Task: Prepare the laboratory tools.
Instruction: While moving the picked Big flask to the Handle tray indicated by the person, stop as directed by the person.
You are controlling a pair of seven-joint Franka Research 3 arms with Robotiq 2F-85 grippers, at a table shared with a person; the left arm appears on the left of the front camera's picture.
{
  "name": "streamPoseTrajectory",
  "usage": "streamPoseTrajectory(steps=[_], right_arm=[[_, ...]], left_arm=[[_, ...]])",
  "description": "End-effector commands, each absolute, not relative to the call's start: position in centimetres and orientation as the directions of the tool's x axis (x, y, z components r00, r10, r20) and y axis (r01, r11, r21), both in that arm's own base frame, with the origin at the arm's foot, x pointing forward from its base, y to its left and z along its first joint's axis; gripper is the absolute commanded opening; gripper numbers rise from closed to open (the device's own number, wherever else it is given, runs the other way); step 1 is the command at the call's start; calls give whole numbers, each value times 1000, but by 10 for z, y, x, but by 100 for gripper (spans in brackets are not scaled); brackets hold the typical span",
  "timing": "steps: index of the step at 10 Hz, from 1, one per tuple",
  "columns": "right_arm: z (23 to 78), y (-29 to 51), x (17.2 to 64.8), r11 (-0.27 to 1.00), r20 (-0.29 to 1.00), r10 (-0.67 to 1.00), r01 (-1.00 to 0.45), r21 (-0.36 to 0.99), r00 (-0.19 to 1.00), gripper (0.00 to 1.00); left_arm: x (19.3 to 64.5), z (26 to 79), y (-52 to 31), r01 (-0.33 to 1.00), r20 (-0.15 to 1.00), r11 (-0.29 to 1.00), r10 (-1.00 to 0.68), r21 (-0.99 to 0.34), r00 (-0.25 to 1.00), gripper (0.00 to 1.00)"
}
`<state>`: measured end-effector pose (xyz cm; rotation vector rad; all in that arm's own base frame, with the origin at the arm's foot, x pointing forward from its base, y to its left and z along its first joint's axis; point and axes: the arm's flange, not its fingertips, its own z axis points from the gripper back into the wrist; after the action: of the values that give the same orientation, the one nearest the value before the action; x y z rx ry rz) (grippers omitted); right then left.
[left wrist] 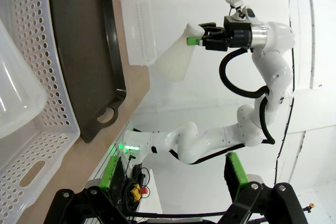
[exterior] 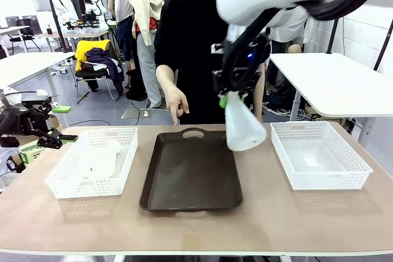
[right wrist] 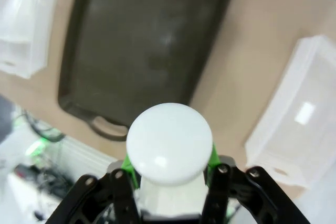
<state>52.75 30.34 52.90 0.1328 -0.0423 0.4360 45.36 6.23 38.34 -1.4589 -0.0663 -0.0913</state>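
One frosted-white conical flask hangs above the gap between the dark tray and the right basket, base tilted down. My right gripper is shut on its neck. In the right wrist view the flask's rounded top faces the camera between my green pads. The second flask lies on its side in the left white basket; it is also close by in the left wrist view. My left gripper is off the table's left edge, open and empty.
An empty white lattice basket stands at the right. The brown handled tray holds nothing. A person in black stands at the far side, one hand hanging over the tray's far edge. Bare tabletop lies along the front.
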Motion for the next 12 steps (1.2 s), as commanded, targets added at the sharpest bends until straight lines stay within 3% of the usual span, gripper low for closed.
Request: streamPoseTrajectory(steps=[1, 6, 12], right_arm=[[516, 335, 542, 879, -4, 468, -465, 102, 884, 0], [457, 386, 547, 840, -107, 537, -520, 154, 837, 0], [457, 377, 559, 866, -67, 477, -456, 206, 876, 0]], left_arm=[[453, 385, 64, 105, 104, 106, -20, -989, 994, 100], [453, 385, 64, 105, 104, 106, -20, -989, 994, 100], [453, 385, 64, 105, 104, 106, -20, -989, 994, 100]])
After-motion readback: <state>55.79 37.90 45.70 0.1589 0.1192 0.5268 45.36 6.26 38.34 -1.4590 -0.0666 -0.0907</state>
